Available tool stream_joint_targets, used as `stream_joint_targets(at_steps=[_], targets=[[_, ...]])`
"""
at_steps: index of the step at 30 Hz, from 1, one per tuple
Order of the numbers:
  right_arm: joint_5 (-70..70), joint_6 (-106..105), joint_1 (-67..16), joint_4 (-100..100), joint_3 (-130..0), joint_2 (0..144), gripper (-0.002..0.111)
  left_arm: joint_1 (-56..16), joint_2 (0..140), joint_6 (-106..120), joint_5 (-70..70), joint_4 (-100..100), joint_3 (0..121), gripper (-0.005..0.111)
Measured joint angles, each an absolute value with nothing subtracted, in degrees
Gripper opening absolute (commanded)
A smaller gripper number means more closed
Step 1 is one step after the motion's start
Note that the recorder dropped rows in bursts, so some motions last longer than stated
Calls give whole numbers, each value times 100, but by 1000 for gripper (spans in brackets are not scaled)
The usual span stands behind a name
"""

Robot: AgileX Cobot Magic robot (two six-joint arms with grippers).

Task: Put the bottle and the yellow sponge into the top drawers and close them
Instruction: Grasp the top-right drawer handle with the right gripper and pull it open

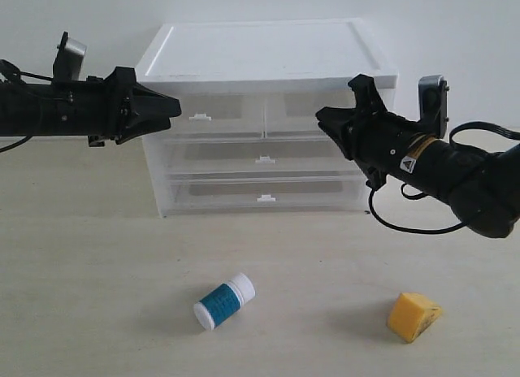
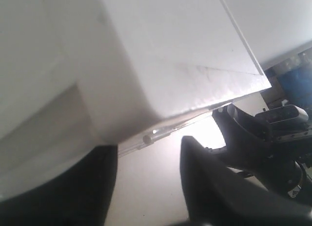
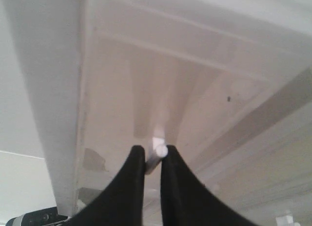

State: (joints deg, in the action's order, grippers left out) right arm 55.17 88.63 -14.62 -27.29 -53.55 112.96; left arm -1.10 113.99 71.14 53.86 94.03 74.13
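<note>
Right wrist view puts your right gripper (image 3: 154,153) pinched nearly closed on the white tab (image 3: 158,148) of the right top drawer (image 1: 288,109), so the coming pull looks to run straight out from the drawer unit (image 1: 260,48) toward its front. Your left gripper (image 1: 173,109) is partly open and holds nothing, just beside the left top drawer (image 1: 223,107) and to the outer side of its handle (image 1: 199,115). Neither drawer is opened yet. The bottle (image 1: 224,301) lies on its side on the table (image 1: 97,255) in front of the unit, cap angled toward the back right, nearer your left arm. The yellow sponge (image 1: 413,316) sits front right, below your right arm. Both look well apart from the drawers' path.
</note>
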Motion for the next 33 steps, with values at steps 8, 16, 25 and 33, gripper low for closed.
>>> stream_joint_targets(at_steps=[8, 16, 25, 33], targets=[[6208, 9214, -1441, -2888, -4964, 11305, 0, -110, 11399, 7114, 5362, 9403, 7413, 41], [6983, 9143, -1441, -2974, -4339, 11305, 0, -110, 11399, 7114, 5362, 9403, 7413, 41], [7091, 8862, -1439, -3067, -3700, 10951, 0, -110, 11399, 7114, 5362, 9403, 7413, 41], [6969, 8703, -1439, -3267, -3190, 10389, 0, -110, 11399, 7114, 5362, 9403, 7413, 41]])
